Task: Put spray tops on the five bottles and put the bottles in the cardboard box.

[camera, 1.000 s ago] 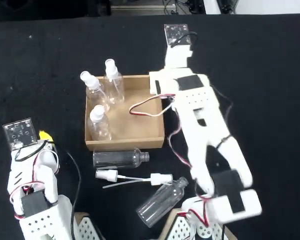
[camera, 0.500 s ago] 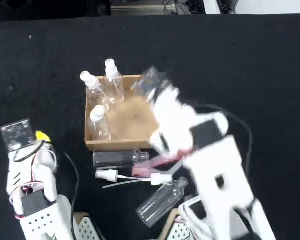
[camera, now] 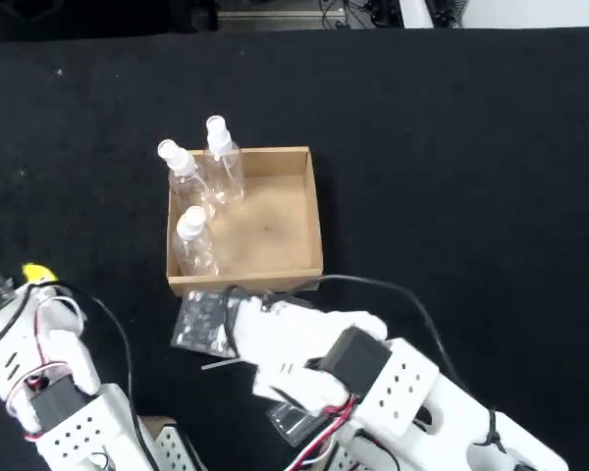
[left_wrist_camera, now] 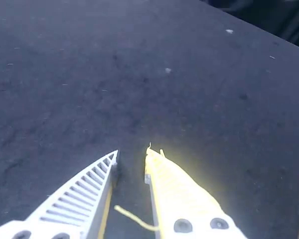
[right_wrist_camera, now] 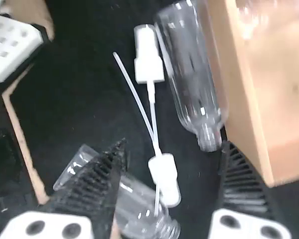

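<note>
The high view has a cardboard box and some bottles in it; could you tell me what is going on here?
Three capped clear plastic bottles stand in the brown cardboard box. The open right gripper hovers over two uncapped clear bottles and two loose white spray tops lying beside the box. The left gripper is open over bare black table.

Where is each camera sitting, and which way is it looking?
High view: fixed above, looking down on the table, the cardboard box, the left arm and the right arm.
Left wrist view: on the left arm's wrist, facing bare table past the slightly open left gripper.
Right wrist view: on the right arm's wrist, facing down past the open right gripper at lying bottles and loose spray tops beside the box.
Shared: the high and right wrist views both show the box.
</note>
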Robot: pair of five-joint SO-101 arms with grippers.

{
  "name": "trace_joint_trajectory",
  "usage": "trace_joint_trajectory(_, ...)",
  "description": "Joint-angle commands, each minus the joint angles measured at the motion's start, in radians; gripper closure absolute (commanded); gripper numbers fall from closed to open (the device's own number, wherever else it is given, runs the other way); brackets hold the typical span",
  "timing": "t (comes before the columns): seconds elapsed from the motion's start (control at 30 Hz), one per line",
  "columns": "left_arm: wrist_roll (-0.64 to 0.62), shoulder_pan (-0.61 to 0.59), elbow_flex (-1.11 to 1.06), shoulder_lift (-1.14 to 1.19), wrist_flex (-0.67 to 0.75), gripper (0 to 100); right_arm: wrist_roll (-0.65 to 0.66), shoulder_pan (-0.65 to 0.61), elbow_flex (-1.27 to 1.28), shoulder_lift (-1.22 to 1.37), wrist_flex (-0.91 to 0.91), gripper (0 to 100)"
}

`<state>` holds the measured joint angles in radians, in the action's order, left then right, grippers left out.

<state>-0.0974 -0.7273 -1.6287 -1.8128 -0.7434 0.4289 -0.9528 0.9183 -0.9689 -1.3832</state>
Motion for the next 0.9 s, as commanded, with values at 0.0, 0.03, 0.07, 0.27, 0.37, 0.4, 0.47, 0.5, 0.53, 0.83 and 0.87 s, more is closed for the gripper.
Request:
trace_joint_trajectory(0.0,-0.084,-0.084,0.012,-0.011,0.064,92,0.068,-0.038,-0.004,0.064,0.084,73.4)
trace_joint_trajectory(0.03,-0.121,-0.108,0.007,-0.006,0.083,92,0.081,-0.038,-0.004,0.082,0.103,73.3)
trace_joint_trajectory(0.07,-0.153,-0.13,-0.005,-0.009,0.101,92,0.091,-0.038,-0.007,0.104,0.12,73.3)
trace_joint_trajectory(0.27,-0.229,-0.197,-0.064,-0.009,0.218,92,0.11,-0.038,-0.012,0.277,0.209,67.9)
trace_joint_trajectory(0.37,-0.229,-0.196,-0.065,-0.009,0.219,92,0.112,-0.038,-0.012,0.335,0.255,68.1)
trace_joint_trajectory(0.4,-0.229,-0.196,-0.065,-0.009,0.219,92,0.112,-0.038,-0.012,0.348,0.269,68.1)
trace_joint_trajectory(0.47,-0.229,-0.196,-0.065,-0.009,0.219,92,0.112,-0.038,-0.012,0.363,0.287,68.1)
trace_joint_trajectory(0.5,-0.229,-0.196,-0.065,-0.009,0.219,92,0.112,-0.038,-0.012,0.367,0.299,68.1)
trace_joint_trajectory(0.53,-0.229,-0.194,-0.065,-0.009,0.219,92,0.112,-0.038,-0.012,0.372,0.305,68.1)
trace_joint_trajectory(0.83,-0.229,-0.199,-0.065,-0.009,0.218,92,0.112,-0.034,0.024,0.401,0.405,68.1)
trace_joint_trajectory(0.87,-0.229,-0.199,-0.064,-0.009,0.216,92,0.112,-0.035,0.031,0.414,0.422,68.1)
